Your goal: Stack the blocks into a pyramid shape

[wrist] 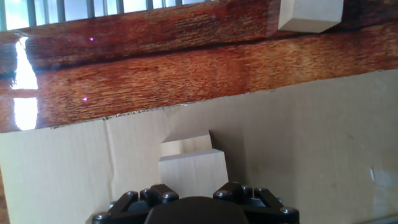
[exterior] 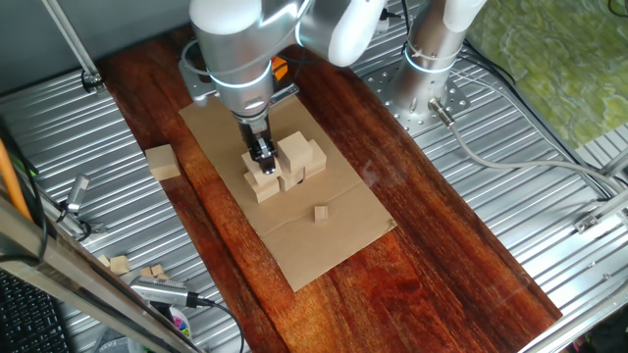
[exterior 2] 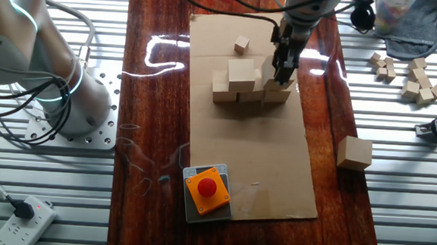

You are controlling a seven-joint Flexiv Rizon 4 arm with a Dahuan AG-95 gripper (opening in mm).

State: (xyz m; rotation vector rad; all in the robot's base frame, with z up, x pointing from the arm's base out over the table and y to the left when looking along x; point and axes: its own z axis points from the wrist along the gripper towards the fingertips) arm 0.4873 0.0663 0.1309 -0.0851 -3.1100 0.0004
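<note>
Several pale wooden blocks form a cluster on the cardboard sheet, with one cube raised on the lower row. My gripper stands upright over the cluster's right end, its jaws shut on an end block. In one fixed view the gripper sits on the cluster's left end. The hand view shows that block filling the space between the fingers of the gripper, with another block just beyond it. One more block lies alone on the dark wood, off the cardboard.
A much tinier cube rests on the cardboard beyond the cluster. An orange box with a red button sits at the cardboard's near corner. Small cubes are scattered on the metal surface. The arm's base stands at the left.
</note>
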